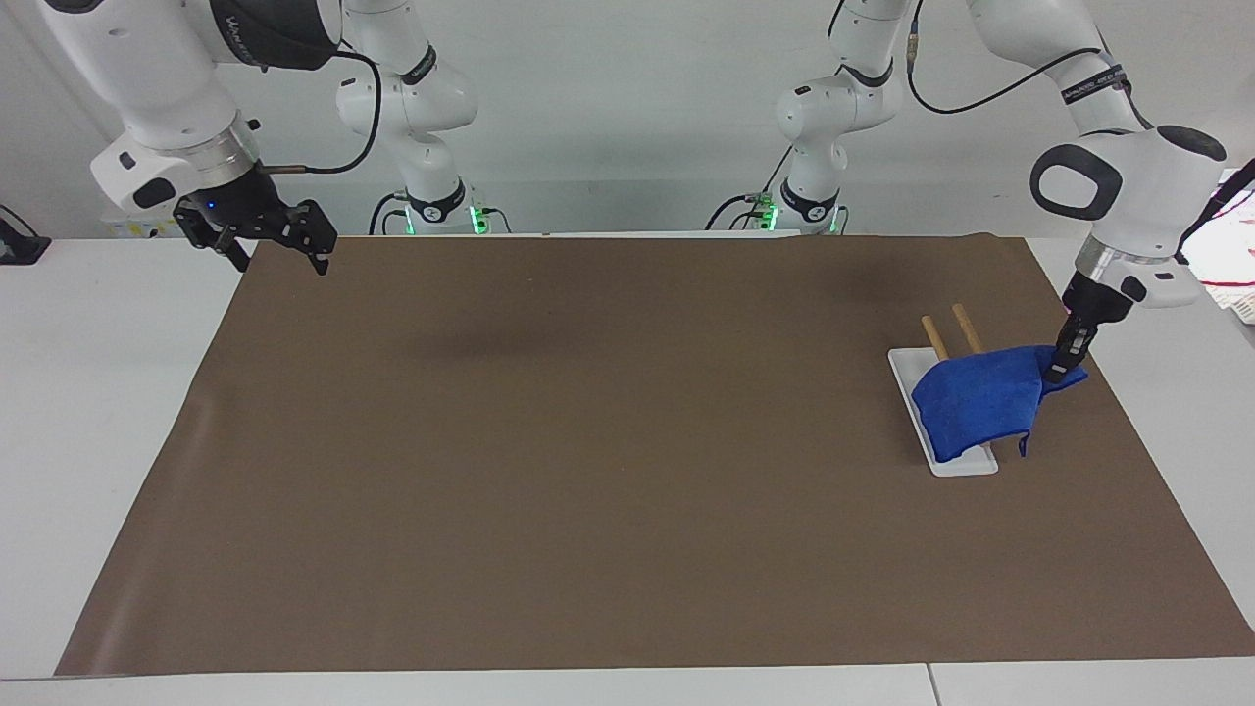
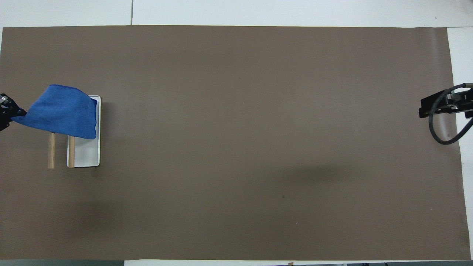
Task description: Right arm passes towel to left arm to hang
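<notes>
The bright blue towel (image 1: 980, 400) (image 2: 63, 112) lies draped over a small rack of two wooden rods (image 1: 966, 328) (image 2: 51, 151) on a white base (image 1: 966, 463) (image 2: 87, 155), toward the left arm's end of the table. My left gripper (image 1: 1057, 373) (image 2: 5, 111) is shut on the towel's corner, just beside the rack, and the cloth sags from that corner across the rods. My right gripper (image 1: 279, 263) (image 2: 425, 109) hangs open and empty over the middle of the mat's edge at the right arm's end.
A large brown mat (image 1: 588, 441) covers most of the white table. A cable loops from the right wrist (image 2: 443, 129). Some red-and-white things (image 1: 1240, 294) sit at the table's edge past the left arm.
</notes>
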Motion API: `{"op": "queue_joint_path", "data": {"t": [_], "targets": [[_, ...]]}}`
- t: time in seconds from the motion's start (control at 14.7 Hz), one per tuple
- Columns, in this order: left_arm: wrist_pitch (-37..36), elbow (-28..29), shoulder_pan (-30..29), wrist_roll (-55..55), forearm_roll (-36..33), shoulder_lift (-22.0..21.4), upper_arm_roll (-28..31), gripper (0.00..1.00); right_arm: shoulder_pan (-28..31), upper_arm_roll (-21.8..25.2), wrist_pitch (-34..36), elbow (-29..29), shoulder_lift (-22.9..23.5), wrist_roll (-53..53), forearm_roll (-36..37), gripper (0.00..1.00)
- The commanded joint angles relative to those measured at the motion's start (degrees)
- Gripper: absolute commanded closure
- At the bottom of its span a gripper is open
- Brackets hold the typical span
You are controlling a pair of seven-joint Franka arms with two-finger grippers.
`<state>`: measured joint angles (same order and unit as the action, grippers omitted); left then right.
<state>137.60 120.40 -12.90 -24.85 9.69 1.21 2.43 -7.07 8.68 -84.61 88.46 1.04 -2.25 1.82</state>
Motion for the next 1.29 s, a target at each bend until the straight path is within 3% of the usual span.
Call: {"op": "queue_joint_path", "data": {"t": [0.0, 0.2, 0.48, 0.75, 1.22], "targets": [[0.49, -2.35, 1.99, -0.46, -1.07, 1.07, 0.39, 0.00, 0.66, -0.50, 1.29, -1.98, 0.81, -1.70, -1.20, 0.00], [-1.79, -6.48, 2.27, -0.29, -1.16, 1.87, 0.12, 0.00, 0.30, -0.51, 1.20, -1.10, 0.54, -2.32, -1.29, 0.00], [-10.84, -15.97, 5.07, 6.28, -1.34, 3.71, 0.12, 0.00, 0.57, -0.59, 1.20, 0.22, -0.07, -2.06, -1.90, 0.00], [-12.78, -18.44, 10.95, 15.26, -5.28, 4.06, 0.12, 0.00, 0.48, -0.59, 1.29, 0.31, -0.07, -2.58, -1.91, 0.00], [-31.40, -28.02, 18.43, 16.41, -5.90, 4.68, 0.12, 0.00, 0.57, -0.59, 1.29, 0.31, -0.07, -1.97, -1.99, 0.00]]}}
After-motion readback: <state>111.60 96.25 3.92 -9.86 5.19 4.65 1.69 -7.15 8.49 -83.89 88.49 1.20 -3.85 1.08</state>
